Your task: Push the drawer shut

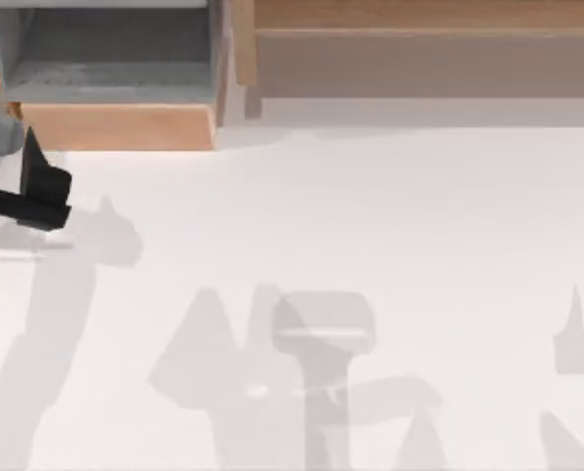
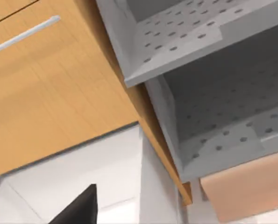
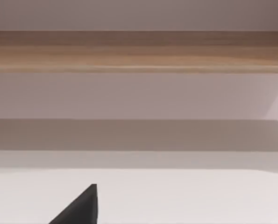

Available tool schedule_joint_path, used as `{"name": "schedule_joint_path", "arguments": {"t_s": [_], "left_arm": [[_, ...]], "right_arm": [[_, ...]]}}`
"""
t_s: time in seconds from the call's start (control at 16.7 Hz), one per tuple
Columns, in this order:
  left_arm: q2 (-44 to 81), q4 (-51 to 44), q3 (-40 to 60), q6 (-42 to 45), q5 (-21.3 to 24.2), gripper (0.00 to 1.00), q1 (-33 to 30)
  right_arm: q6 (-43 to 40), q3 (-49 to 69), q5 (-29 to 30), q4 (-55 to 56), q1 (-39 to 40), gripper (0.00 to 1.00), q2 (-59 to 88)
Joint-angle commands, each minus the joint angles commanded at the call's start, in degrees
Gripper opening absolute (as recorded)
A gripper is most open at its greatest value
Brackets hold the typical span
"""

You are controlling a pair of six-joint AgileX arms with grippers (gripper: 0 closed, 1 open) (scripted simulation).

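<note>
Drawer [image 1: 115, 126]: pulled out, wooden front facing the table.
Left gripper [image 1: 38, 186]: near the drawer's right side; fingers' state unclear.

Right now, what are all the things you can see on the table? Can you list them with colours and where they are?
drawer: one, white inside, pulled open at the left edge of the table.
shelf unit: one, grey with a light-brown base board, at the back left of the table.
shelf slab: one, long and light-brown wood, along the back at the right of the drawer.
closed drawer front: one, orange-brown wood with a thin pale handle on it, above the open drawer in the left wrist view.
table: one, white, under everything, with grey shadows on it.
left hand: one, black, at the left edge of the table, near the open drawer's right side.
right hand fingertip: one dark tip, in the right wrist view, facing the shelf slab.
</note>
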Motion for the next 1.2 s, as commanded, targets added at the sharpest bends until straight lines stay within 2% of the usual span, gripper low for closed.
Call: {"name": "schedule_joint_path", "arguments": {"t_s": [0.42,0.72,0.96,1.2], "left_arm": [[22.0,20.8,-3.6,27.3,25.9,1.00,25.1],[37.3,37.2,-1.9,46.4,42.9,1.00,39.7],[46.7,48.4,1.4,58.6,52.8,1.00,47.5],[51.6,54.6,3.7,65.4,57.8,1.00,51.2]], "right_arm": [[0.0,0.0,0.0,0.0,0.0,1.00,0.0],[0.0,0.0,0.0,0.0,0.0,1.00,0.0],[0.0,0.0,0.0,0.0,0.0,1.00,0.0],[0.0,0.0,0.0,0.0,0.0,1.00,0.0]]}}
